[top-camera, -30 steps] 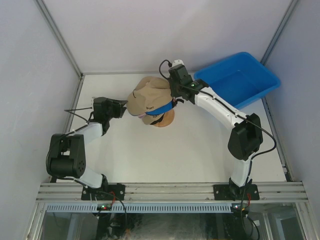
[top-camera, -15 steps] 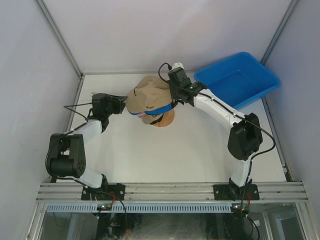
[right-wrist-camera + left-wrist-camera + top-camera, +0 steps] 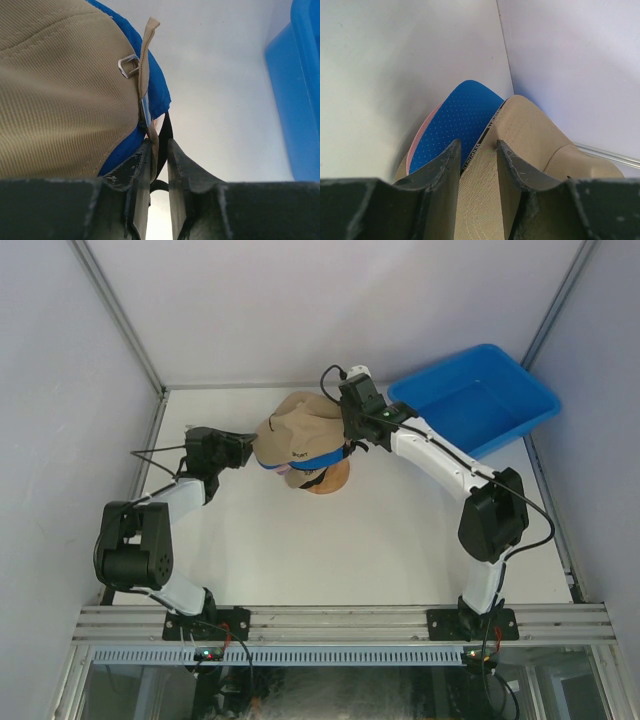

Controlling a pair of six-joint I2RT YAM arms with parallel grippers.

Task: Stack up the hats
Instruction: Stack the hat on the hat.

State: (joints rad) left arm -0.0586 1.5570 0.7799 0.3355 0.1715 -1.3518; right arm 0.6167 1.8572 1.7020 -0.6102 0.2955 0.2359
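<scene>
A tan hat (image 3: 300,430) tops the hats stacked on a wooden stand (image 3: 332,482). Below it show a blue hat (image 3: 325,453) and a pink brim (image 3: 422,135). My left gripper (image 3: 248,450) is at the brim side. In the left wrist view the left gripper (image 3: 477,147) has its jaws apart, with the tan hat's brim (image 3: 485,190) lying flat in the gap and the blue brim (image 3: 455,125) beyond. My right gripper (image 3: 350,437) is at the right side of the stack. In its own view the right gripper (image 3: 159,142) holds the tan hat's strap (image 3: 145,60) and a black strap (image 3: 166,127) in a narrow slit.
A blue plastic bin (image 3: 475,400) sits at the back right, close to the right arm, and its wall (image 3: 297,100) shows in the right wrist view. White enclosure walls stand close behind and to the left of the stack.
The left gripper has risen slightly at the brim. The right gripper nudged left, then back. The tan hat stays on the stack.
</scene>
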